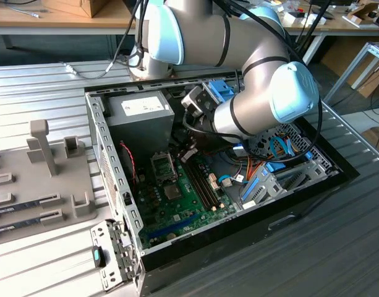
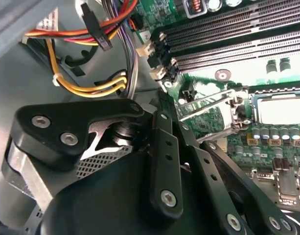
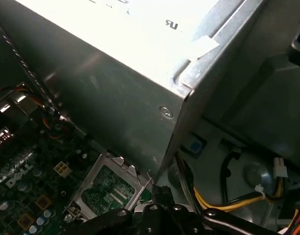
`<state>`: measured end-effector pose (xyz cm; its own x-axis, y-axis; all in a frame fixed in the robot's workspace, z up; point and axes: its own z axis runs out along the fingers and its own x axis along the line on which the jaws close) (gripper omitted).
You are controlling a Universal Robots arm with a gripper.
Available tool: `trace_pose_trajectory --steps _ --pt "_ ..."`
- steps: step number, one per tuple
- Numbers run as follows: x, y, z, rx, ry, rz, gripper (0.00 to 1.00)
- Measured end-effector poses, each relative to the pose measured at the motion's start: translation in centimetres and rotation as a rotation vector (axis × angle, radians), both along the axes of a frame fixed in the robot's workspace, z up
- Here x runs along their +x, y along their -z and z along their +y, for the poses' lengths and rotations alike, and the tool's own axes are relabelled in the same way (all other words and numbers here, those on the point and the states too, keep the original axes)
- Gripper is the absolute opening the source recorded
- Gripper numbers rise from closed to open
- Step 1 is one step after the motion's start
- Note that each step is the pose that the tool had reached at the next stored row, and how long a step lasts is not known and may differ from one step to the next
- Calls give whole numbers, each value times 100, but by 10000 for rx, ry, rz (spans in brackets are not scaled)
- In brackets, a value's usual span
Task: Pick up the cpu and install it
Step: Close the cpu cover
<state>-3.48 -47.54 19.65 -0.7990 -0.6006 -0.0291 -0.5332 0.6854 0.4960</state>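
Robot arm (image 1: 263, 105) bends down into the open computer case (image 1: 109, 161) in the exterior view. Its tip hangs low over the green board (image 1: 183, 204), just to the exterior view's right of the socket (image 1: 163, 166). That view also shows the grey power box (image 1: 140, 108) in the back corner of the case. A grey tray (image 1: 28, 179) sits on the counter (image 1: 47, 80) at the exterior view's left.

The second wrist view sees the socket from close up. Its metal lid (image 2: 235, 115) and thin lever (image 2: 208, 100) stand up, so the socket is open. A pale, shiny flat square lies in it, and this looks like the cpu (image 2: 282, 110). It lies flat with its top up. It is washed out by bright light, so I cannot tell which way it points. Long black memory slots (image 2: 238, 44) run beside it, and yellow and orange wires (image 2: 86, 85) hang near the case wall.

The first wrist view shows the side of the power box and the raised lid frame, with green showing through it.

The jaws are just beside the raised lid, apart from the cpu. They are closed and hold nothing.
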Motion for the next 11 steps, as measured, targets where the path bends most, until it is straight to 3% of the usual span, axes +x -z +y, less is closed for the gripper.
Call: trace_pose_trajectory --steps 5,8,9,11 --pt "-1 1 -1 90 0 1 11" --pt "-51 1 0 184 0 -21 11" --pt "-79 1 0 246 -1 -34 11" --pt "-86 0 -27 504 0 -40 11"
